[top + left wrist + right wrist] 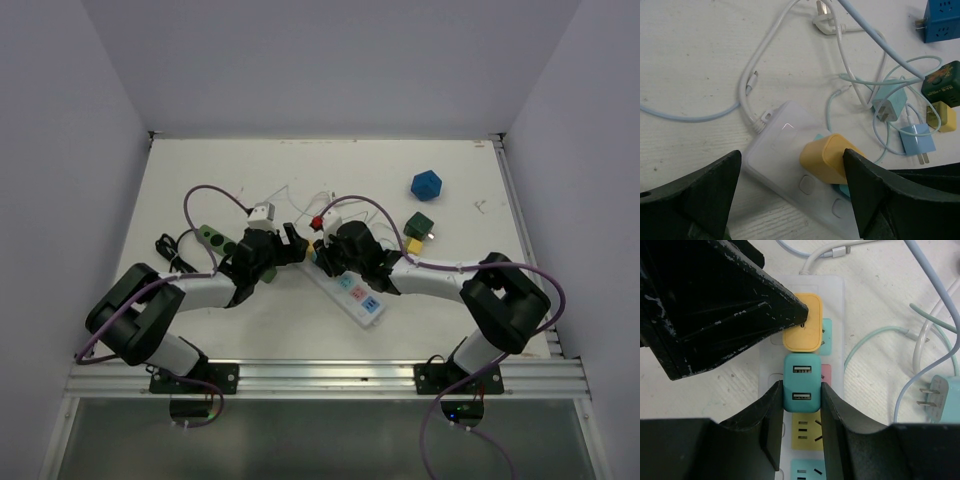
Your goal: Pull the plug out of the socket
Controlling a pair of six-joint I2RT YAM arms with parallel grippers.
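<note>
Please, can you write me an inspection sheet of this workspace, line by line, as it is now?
Surface: white table, faintly marked.
Job's things: yellow plug and teal plug seated in the white power strip.
Clutter: blue polyhedron, dark green cube, light blue adapter, loose.
Grippers: left gripper open, one fingertip at the yellow plug; right gripper shut on the teal plug.
Cables: white cables loose beyond the strip.
Surroundings: plain walls; metal rail at the near edge.

No legible text, printed label on dark green cube (942, 82) too blurred
</note>
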